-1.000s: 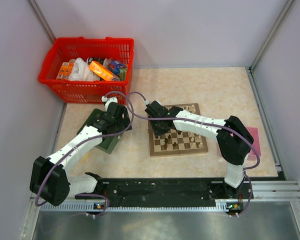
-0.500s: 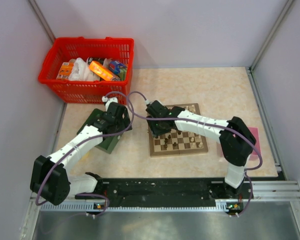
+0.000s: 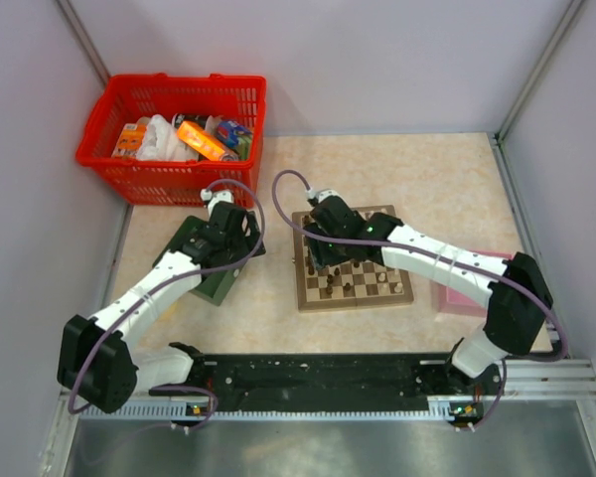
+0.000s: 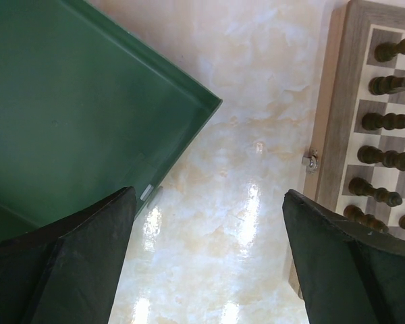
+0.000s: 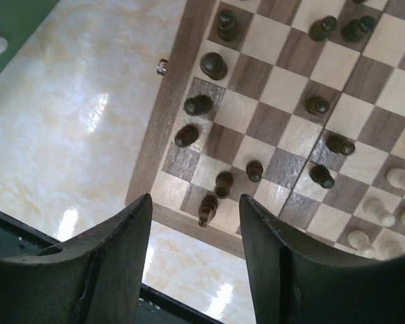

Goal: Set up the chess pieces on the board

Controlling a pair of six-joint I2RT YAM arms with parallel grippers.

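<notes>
Over the left edge of the board [image 3: 358, 304], the right gripper [image 5: 196, 202] hangs with its fingers spread a moderate way apart and nothing between them. It looks down at a slant on the dark pieces [image 5: 198, 104], probably so it can pick out one that is off its square. Several of these stand along the board's left columns, while others sit further in toward the middle and out of line. The pale pieces [image 5: 397, 177] cluster on the right side of the board. By that layout, the setting up looks only partly done on the dark side.

The board lies mid-table, a little right of centre, with a green tray [image 4: 88, 101] well apart on its left. The left gripper [image 4: 209, 196] hovers above the bare table [image 4: 243, 223] between the tray's corner and the board's left border. Its fingers are wide apart and empty, and it seems held clear to leave the right arm room. A red basket [image 3: 169, 169] sits at the far left.
</notes>
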